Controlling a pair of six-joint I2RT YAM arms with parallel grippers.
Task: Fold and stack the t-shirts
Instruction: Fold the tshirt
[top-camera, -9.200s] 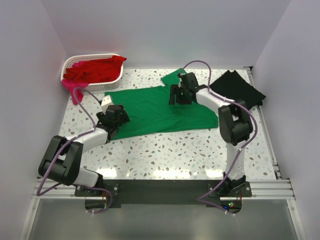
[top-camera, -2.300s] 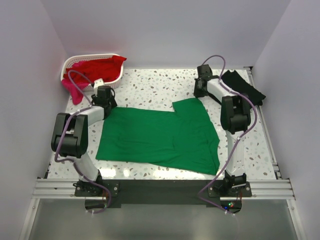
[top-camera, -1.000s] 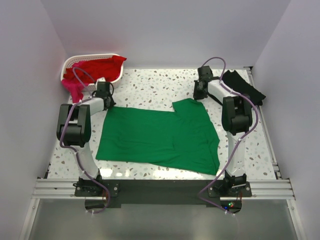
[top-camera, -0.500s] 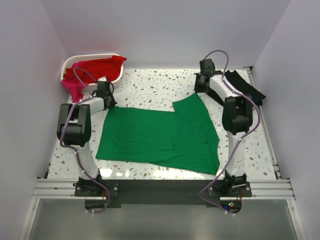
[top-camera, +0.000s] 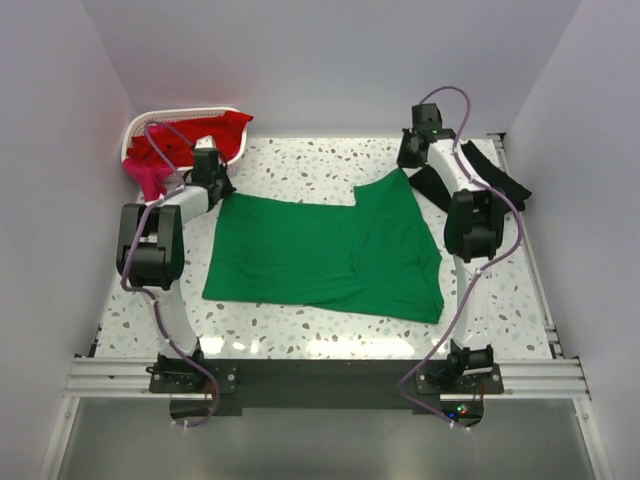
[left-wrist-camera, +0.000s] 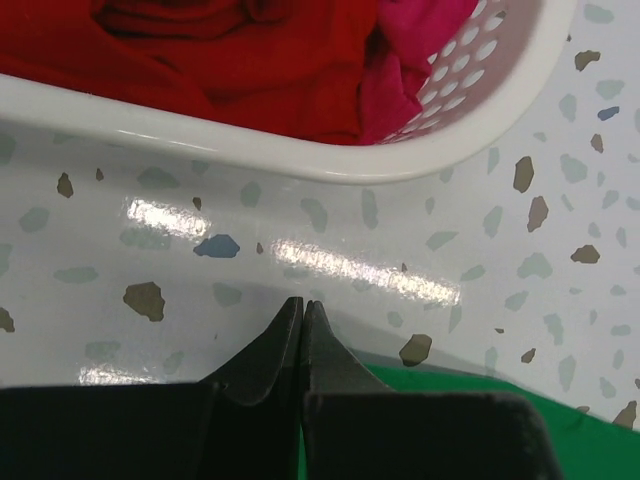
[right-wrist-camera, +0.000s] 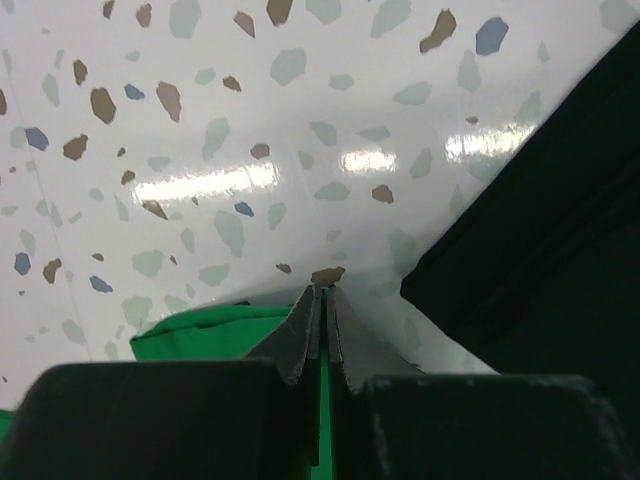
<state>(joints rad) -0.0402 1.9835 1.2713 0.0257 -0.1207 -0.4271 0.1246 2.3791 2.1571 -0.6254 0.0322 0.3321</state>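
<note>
A bright green t-shirt (top-camera: 330, 250) lies spread flat across the middle of the table. My left gripper (top-camera: 218, 183) is shut on its far left corner, close to the basket. My right gripper (top-camera: 408, 160) is shut on its far right corner. In the left wrist view the left gripper (left-wrist-camera: 302, 305) has its jaws pressed together, with green cloth (left-wrist-camera: 450, 385) running in under them. In the right wrist view the right gripper (right-wrist-camera: 322, 292) pinches a sliver of the green shirt (right-wrist-camera: 200, 330). A black t-shirt (top-camera: 495, 175) lies at the far right, beside the right gripper.
A white lattice basket (top-camera: 180, 111) stands in the far left corner, holding a red t-shirt (top-camera: 190, 135); a pink one (top-camera: 150, 178) hangs over its near side. In the left wrist view the basket's rim (left-wrist-camera: 300, 165) is just beyond the fingertips. Walls close in three sides.
Both grippers have moved toward the far side of the table, dragging the green t-shirt away from the near edge and pulling its far edge straighter.
</note>
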